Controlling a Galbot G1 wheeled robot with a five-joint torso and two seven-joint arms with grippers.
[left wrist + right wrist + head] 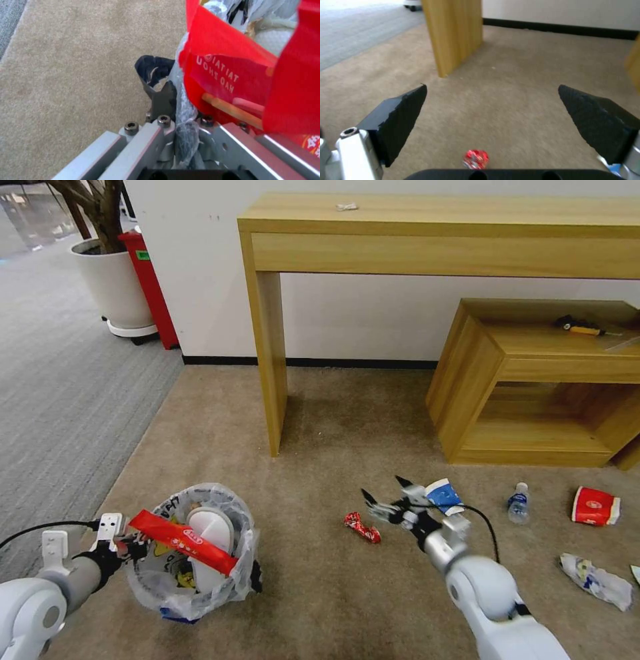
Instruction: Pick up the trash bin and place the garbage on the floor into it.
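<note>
The trash bin point(170, 587), lined with a crinkled clear bag, sits at the lower left on the beige floor point(320, 447). My left gripper point(133, 547) is shut on its near rim; the left wrist view shows the dark fingers point(161, 98) pinching bag and rim. In the bin lie a white slipper point(212, 527), a long red wrapper point(183, 540) point(226, 75) and a wooden stick point(230, 110). My right gripper point(381, 485) point(492, 86) moves open well above the floor, pointing forward past a crumpled red wrapper point(362, 527) point(475, 158). To the right lie a blue-white paper cup point(445, 495), a clear bottle point(518, 502), a red-white carton point(595, 507) and a crumpled wrapper point(595, 580).
A tall wooden table point(440, 233) stands against the wall, its leg point(270, 360) point(453, 35) ahead of the right gripper. A low wooden shelf unit point(533, 380) carries a black-orange tool point(580, 327). A white plant pot point(117, 287), a red box point(152, 287) and grey carpet point(60, 380) are at the left.
</note>
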